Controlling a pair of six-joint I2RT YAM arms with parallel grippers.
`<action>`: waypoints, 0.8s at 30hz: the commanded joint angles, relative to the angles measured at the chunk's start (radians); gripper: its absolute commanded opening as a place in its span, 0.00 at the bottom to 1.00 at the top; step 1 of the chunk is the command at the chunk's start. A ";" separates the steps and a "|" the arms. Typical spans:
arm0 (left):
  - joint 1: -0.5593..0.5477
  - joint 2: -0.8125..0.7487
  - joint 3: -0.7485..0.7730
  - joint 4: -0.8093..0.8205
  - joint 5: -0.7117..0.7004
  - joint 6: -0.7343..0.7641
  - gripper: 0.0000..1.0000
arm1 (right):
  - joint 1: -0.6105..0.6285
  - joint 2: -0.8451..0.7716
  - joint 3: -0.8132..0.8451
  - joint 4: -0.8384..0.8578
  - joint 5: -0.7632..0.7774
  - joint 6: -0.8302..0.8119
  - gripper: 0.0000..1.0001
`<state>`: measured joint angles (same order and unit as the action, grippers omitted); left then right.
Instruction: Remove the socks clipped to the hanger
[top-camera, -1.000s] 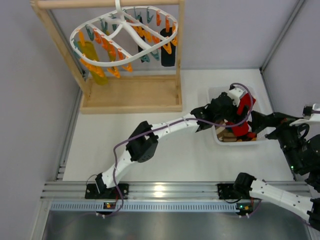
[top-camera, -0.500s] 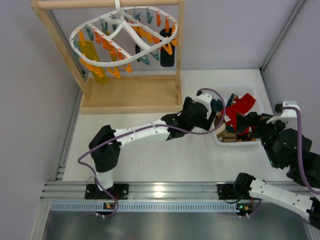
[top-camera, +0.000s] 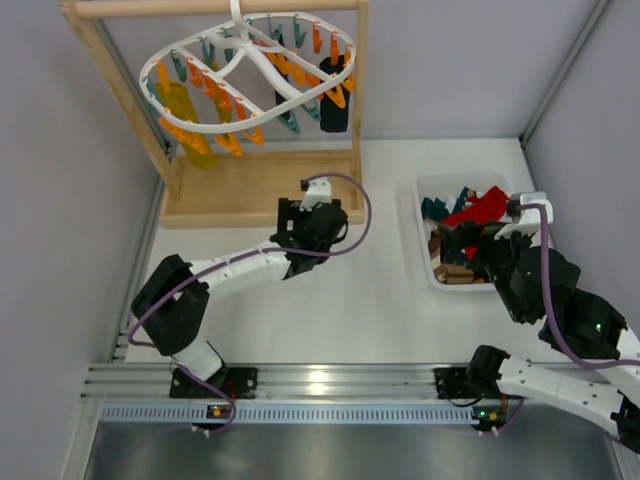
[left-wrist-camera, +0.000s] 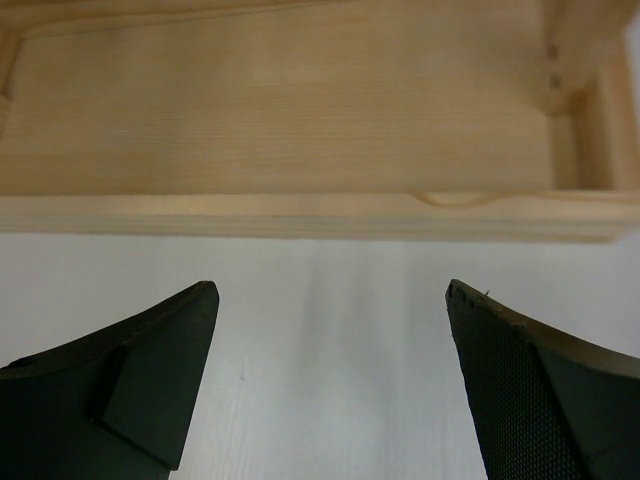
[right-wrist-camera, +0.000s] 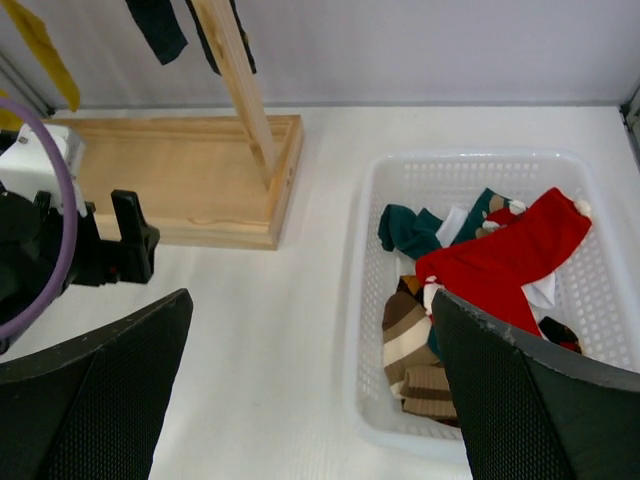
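— How far along are you?
— Your left tool (left-wrist-camera: 330, 300) and right tool (right-wrist-camera: 310, 310) gape empty. Mid-right, the basket (top-camera: 423, 240) holds a red sock (top-camera: 487, 207). Upper left, the hanger (top-camera: 200, 127) has a mustard sock (top-camera: 185, 110) and a dark sock (top-camera: 336, 105) clipped on.

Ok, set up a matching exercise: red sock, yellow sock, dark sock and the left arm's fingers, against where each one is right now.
Things
1. red sock
2. yellow sock
3. dark sock
4. left fingers

Places
A. clipped at the left side of the hanger in the top view
B. open over the table, just short of the wooden base
C. lying in the white basket
D. hanging at the hanger's right side, beside the wooden post

Pairs: 1-C, 2-A, 3-D, 4-B
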<state>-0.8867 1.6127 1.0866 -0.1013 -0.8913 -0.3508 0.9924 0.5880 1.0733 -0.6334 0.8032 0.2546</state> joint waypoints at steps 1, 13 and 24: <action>0.127 -0.039 -0.062 0.232 -0.095 -0.014 0.99 | -0.003 0.022 -0.015 0.093 -0.061 -0.012 1.00; 0.471 0.196 -0.076 0.787 -0.017 0.242 0.99 | -0.003 0.026 -0.067 0.159 -0.159 -0.058 0.99; 0.681 0.292 0.001 0.890 0.025 0.300 0.99 | -0.005 0.058 -0.087 0.179 -0.257 -0.080 0.99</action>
<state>-0.2348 1.8755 1.0256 0.6601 -0.8982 -0.1043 0.9920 0.6334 0.9943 -0.5110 0.5999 0.1833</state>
